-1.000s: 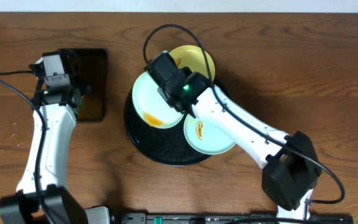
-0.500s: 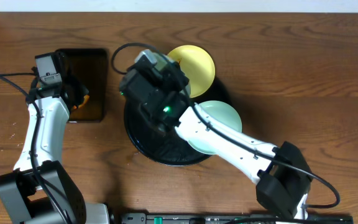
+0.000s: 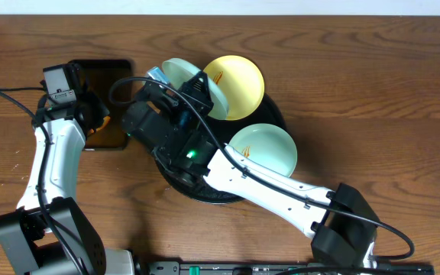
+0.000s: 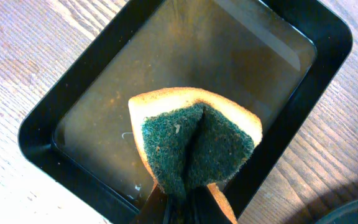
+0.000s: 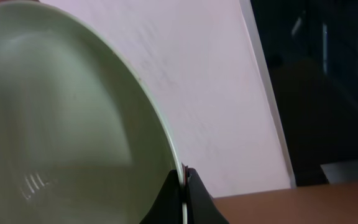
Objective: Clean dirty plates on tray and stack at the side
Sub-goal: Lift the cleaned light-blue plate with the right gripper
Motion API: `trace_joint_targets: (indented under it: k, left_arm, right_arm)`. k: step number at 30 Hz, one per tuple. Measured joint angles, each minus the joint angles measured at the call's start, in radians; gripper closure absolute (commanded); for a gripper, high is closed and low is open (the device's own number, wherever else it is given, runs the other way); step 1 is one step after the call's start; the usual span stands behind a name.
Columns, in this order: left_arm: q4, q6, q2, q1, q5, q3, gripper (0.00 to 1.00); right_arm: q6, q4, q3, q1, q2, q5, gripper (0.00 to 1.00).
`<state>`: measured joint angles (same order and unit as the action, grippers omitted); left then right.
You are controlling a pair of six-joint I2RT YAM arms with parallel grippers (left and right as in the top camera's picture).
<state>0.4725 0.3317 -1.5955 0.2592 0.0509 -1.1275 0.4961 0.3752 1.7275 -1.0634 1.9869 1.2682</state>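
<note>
Right jaws pinch a mint-blue plate (image 5: 61,124) by its rim, tilted above the round black tray's (image 3: 201,196) left edge. It looks stiff, light and probably slippery, so the rim is the hold. Left jaws clamp a sponge (image 4: 194,146) over the rectangular tray (image 4: 42,137).

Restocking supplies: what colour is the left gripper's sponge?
The sponge: dark green scrub face, tan foam; left wrist view.
</note>
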Motion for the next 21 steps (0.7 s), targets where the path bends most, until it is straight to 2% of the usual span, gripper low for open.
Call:
trace_joint_targets:
  k: [5, 13, 17, 21]
  left_arm:
    - [0.0, 0.0, 0.0, 0.0, 0.0, 0.0, 0.92]
    - [0.001, 0.0, 0.0, 0.0, 0.0, 0.0, 0.92]
    - [0.002, 0.0, 0.0, 0.0, 0.0, 0.0, 0.92]
    - [0.006, 0.0, 0.0, 0.0, 0.0, 0.0, 0.93]
  right_arm:
    - [-0.028, 0.018, 0.0, 0.01, 0.0, 0.015, 0.99]
    - [-0.24, 0.201, 0.006, 0.037, 0.0, -0.088, 0.99]
    - [-0.403, 0.306, 0.007, 0.063, -0.005, -0.256, 0.99]
    - [-0.559, 0.392, 0.007, 0.146, -0.043, -0.585, 0.99]
